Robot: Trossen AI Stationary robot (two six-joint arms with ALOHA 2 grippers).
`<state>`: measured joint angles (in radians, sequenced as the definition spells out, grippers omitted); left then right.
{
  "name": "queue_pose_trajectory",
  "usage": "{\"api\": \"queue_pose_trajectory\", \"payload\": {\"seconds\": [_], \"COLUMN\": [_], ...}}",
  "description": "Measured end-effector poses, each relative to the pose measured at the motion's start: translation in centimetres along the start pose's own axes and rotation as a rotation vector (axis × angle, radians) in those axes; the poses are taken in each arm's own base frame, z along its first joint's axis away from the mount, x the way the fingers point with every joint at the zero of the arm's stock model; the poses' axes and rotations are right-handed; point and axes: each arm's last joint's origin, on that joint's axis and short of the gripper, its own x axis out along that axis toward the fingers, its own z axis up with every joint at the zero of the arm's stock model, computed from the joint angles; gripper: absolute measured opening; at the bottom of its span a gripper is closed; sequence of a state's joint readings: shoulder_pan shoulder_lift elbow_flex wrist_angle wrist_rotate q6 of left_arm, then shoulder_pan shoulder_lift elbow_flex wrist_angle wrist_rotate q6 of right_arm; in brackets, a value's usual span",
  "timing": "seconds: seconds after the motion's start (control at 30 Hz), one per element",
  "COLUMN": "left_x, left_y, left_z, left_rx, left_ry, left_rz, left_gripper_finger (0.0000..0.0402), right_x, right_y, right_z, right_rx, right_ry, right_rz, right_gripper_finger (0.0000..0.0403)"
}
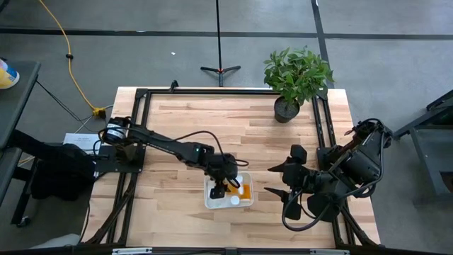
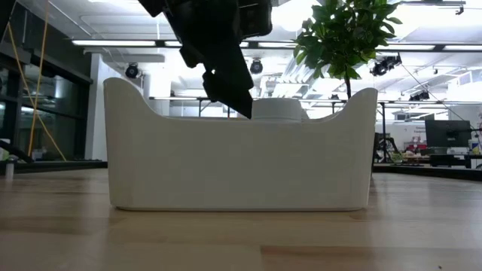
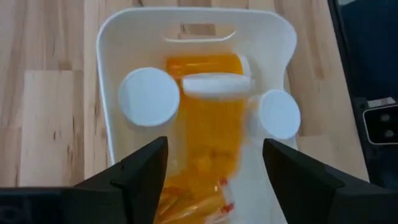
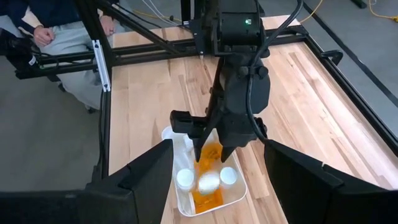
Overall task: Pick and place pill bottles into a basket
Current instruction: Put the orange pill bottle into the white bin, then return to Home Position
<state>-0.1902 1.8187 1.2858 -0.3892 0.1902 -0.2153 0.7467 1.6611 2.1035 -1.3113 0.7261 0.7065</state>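
Observation:
The white basket (image 1: 209,202) stands near the table's near edge, in the middle. It holds several orange pill bottles with white caps. Two stand upright (image 3: 149,96) (image 3: 279,113), one lies at the far end (image 3: 208,62), and a blurred one (image 3: 214,124) lies between them, cap (image 3: 216,85) away from the fingers. My left gripper (image 1: 225,185) hangs open right above the basket, its fingers (image 3: 146,168) on either side of the blurred bottle without touching it. My right gripper (image 1: 267,180) is open and empty, to the right of the basket.
A potted plant (image 1: 287,110) stands at the table's far right. Black frame rails (image 1: 138,127) run along the left and right sides. In the right wrist view a seated person (image 4: 50,37) shows beyond the table's left side. Bare wood lies between the basket and the plant.

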Motion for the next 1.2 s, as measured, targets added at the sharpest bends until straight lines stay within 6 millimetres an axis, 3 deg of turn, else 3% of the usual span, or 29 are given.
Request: {"api": "queue_pose_trajectory", "payload": {"seconds": [0.33, 0.57, 0.7, 0.97, 1.07, 1.2], "left_x": [-0.6, -4.9, -7.7, -14.1, -16.4, -18.0], "left_y": [-0.4, -1.0, 0.2, 0.2, -0.1, 0.2], "left_z": [1.8, 5.5, 5.8, 3.5, 1.9, -1.7], "left_rx": [0.016, 0.000, -0.061, -0.102, -0.123, -0.179], "left_ry": [-0.122, -0.323, -0.402, -0.535, -0.625, -0.707], "left_rz": [0.009, -0.008, -0.030, -0.016, -0.007, 0.007], "left_gripper_finger": [0.0304, 0.0305, 0.0305, 0.0288, 0.0275, 0.0261], "right_x": [0.0, -0.2, -2.1, -8.7, -9.8, -10.5], "right_y": [0.0, 0.0, -0.2, -2.1, -2.7, -3.6], "right_z": [0.0, -0.1, -0.3, -1.5, -1.9, -2.3], "right_rx": [0.000, -0.041, -0.066, -0.084, -0.107, -0.105], "right_ry": [0.002, -0.004, -0.075, -0.299, -0.334, -0.346], "right_rz": [0.002, 0.003, -0.015, -0.056, -0.075, -0.092], "right_gripper_finger": [0.0243, 0.0243, 0.0243, 0.0243, 0.0243, 0.0243]}}
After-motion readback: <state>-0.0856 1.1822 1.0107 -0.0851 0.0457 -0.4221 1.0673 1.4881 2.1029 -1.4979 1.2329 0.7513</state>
